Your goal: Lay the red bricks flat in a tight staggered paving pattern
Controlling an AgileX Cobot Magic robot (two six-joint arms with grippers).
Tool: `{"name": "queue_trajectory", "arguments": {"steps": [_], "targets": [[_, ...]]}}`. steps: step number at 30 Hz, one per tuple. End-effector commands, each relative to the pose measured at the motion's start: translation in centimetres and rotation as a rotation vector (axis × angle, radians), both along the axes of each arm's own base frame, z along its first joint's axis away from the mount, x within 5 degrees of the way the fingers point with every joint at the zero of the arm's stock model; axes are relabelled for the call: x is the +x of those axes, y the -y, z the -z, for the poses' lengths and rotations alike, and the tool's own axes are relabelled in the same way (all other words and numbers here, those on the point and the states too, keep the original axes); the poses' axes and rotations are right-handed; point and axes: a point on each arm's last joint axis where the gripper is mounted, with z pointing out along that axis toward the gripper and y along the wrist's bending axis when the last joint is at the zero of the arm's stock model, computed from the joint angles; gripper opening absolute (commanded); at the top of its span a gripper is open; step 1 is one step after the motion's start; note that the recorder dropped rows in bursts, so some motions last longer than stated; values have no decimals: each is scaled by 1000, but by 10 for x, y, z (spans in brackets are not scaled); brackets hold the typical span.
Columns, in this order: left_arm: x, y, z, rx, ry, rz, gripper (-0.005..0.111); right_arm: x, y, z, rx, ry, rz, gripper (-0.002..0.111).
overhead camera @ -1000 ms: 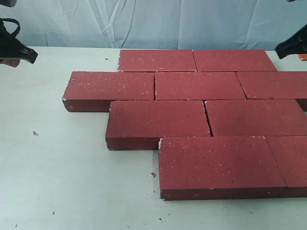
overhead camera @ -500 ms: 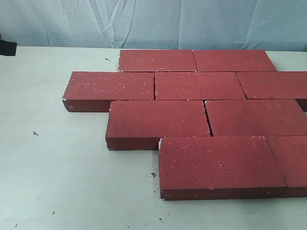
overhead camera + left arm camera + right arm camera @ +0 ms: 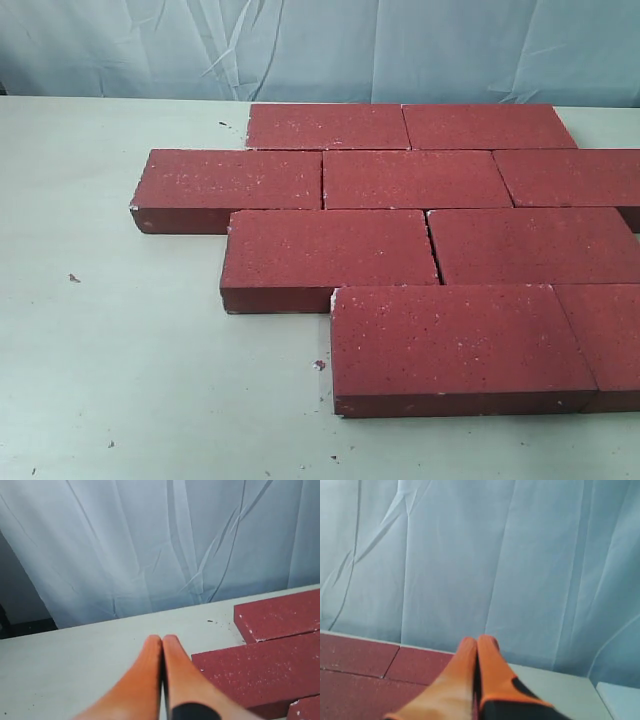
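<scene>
My left tool (image 3: pixel 162 639) is pinched shut with nothing in it, and so is my right tool (image 3: pixel 478 640) (the orange tips touch). On the pale table (image 3: pixel 120 360), the dark-red, rough, flat paving bricks (image 3: pixel 460 340) lie in four rows, front to back. They are packed close, and each row is shifted sideways. Their long sides run across the table. The stepped ends face my left arm's side, so I think that tool is nearer for any last push.

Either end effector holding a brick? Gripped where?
Nothing held. Left end effector and right end effector are both shut, empty, off the red bricks.
</scene>
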Motion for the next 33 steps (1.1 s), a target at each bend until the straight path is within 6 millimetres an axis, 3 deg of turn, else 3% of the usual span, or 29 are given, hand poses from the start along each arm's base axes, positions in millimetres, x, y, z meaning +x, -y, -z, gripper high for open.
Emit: {"name": "queue_trajectory", "arguments": {"steps": [1, 7, 12, 23, 33], "targets": [[-29, -2, -1, -86, 104, -8, 0, -25, 1, -2, 3, 143, 0, -1], [-54, -7, 8, -184, 253, -37, 0, -54, 2, -10, 26, 284, -3, -1], [-65, -9, 20, -208, 299, -51, 0, -61, 2, -10, 26, 314, -3, -1], [-65, -12, 43, -201, 327, -80, 0, -56, 2, 3, 82, 328, -13, -1], [-65, -13, 50, -198, 316, -85, 0, -77, 2, 5, 94, 378, -17, -1]]}}
